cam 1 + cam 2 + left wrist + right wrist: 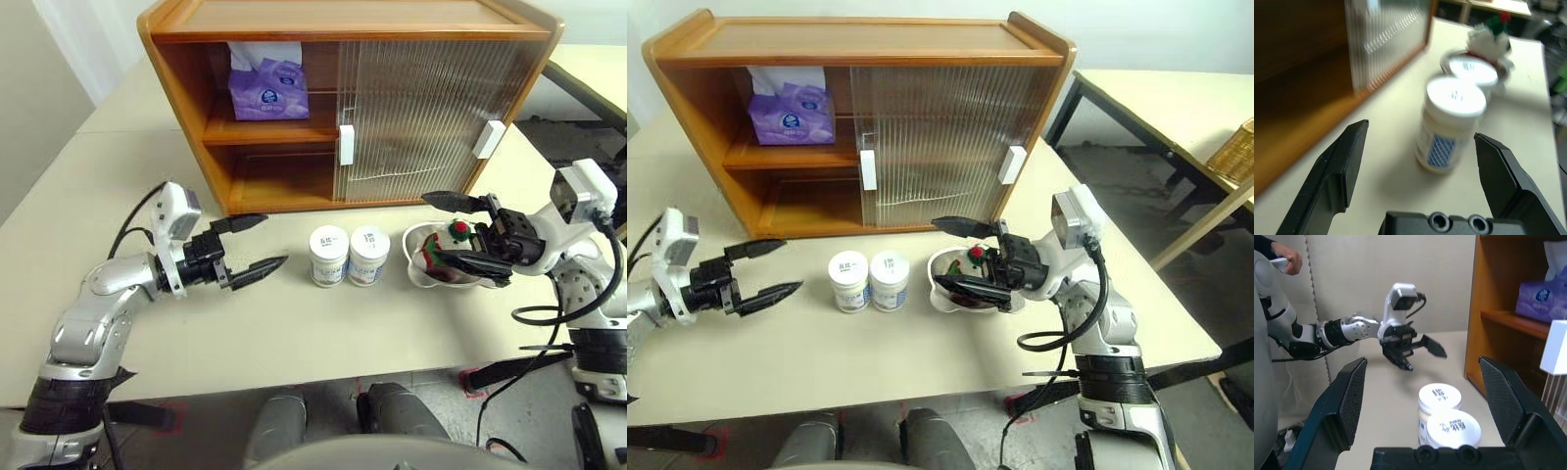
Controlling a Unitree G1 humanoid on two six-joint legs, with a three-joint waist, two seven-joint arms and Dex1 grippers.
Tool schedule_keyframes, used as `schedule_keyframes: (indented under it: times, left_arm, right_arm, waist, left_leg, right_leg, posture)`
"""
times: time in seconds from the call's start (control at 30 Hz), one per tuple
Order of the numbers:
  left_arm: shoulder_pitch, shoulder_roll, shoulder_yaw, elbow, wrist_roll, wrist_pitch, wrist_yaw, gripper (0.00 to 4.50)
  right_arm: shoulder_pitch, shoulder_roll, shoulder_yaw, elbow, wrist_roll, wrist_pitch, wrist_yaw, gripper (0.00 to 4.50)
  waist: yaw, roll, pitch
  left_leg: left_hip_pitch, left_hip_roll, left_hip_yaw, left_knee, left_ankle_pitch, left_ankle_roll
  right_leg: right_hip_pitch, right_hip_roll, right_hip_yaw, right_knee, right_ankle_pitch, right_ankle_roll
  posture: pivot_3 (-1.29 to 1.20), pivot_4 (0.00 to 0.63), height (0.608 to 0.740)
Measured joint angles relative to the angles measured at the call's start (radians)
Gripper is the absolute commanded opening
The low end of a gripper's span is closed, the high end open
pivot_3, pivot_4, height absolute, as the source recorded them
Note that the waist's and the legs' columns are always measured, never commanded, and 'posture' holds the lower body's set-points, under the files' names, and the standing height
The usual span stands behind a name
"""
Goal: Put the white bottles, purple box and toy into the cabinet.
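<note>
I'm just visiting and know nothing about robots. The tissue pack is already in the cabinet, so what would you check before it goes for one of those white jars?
1. Purple box sits on the upper shelf of the cabinet: ok.
2. Left gripper is open and holds nothing: ok.
3. White bottles stand upright on the table, side by side and close together; whether they touch: cannot tell.
4. The cabinet's left side is open, doors slid to the right: ok.
5. Right gripper is open, hovering at the white bowl with the toy, apart from the bottles: ok.
6. Room for a finger between the two bottles: not ok, so the nearer one looks best taken from its outer sides.
</note>
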Motion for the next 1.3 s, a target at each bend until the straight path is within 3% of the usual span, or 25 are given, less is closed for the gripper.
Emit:
schedule_keyframes:
  times: [0.13, 0.37, 0.83, 0.97, 1.3]
  left_arm:
    - [-0.043, 0.005, -0.077, 0.144, 0.079, -0.136, -0.109, 4.45]
    - [-0.132, -0.069, -0.157, 0.344, 0.131, -0.292, -0.204, 4.45]
    - [-0.236, -0.192, -0.24, 0.466, 0.199, -0.323, -0.176, 4.45]
    - [-0.24, -0.234, -0.249, 0.498, 0.201, -0.311, -0.164, 4.45]
    - [-0.28, -0.264, -0.296, 0.548, 0.243, -0.305, -0.174, 4.45]
  right_arm:
    - [0.0, -0.008, -0.001, 0.008, -0.003, 0.0, 0.007, 4.5]
    - [-0.002, -0.006, 0.0, 0.015, -0.004, -0.003, 0.01, 4.5]
    - [0.005, -0.007, -0.002, 0.019, -0.007, -0.024, 0.013, 4.5]
    - [0.013, -0.007, -0.002, 0.019, -0.008, -0.027, 0.015, 4.5]
    - [0.016, -0.008, -0.002, 0.019, -0.012, -0.027, 0.02, 4.5]
  waist:
    - [0.001, 0.001, 0.0]
    - [-0.003, 0.002, 0.0]
    - [-0.008, 0.003, 0.001]
    - [-0.008, 0.003, 0.001]
    - [-0.007, 0.004, 0.002]
  left_leg:
    - [-0.005, 0.001, 0.0, 0.0, 0.001, -0.002]
    - [-0.007, 0.0, 0.002, 0.0, 0.002, -0.001]
    - [-0.008, -0.001, 0.003, 0.0, 0.004, 0.002]
    - [-0.009, -0.002, 0.003, 0.0, 0.005, 0.002]
    - [-0.009, -0.002, 0.001, 0.0, 0.006, 0.004]
  right_leg:
    - [-0.007, 0.001, 0.0, 0.003, 0.0, 0.0]
    - [-0.008, 0.0, 0.002, 0.002, 0.0, 0.002]
    - [-0.007, 0.0, 0.002, 0.001, -0.002, 0.008]
    - [-0.006, 0.0, 0.003, 0.001, -0.007, 0.018]
    - [-0.004, 0.0, 0.003, -0.003, -0.005, 0.021]
  posture:
    - [-0.03, 0.069, 0.74]
    - [-0.05, 0.067, 0.74]
    - [-0.07, 0.071, 0.74]
    - [-0.07, 0.072, 0.74]
    - [-0.08, 0.068, 0.74]
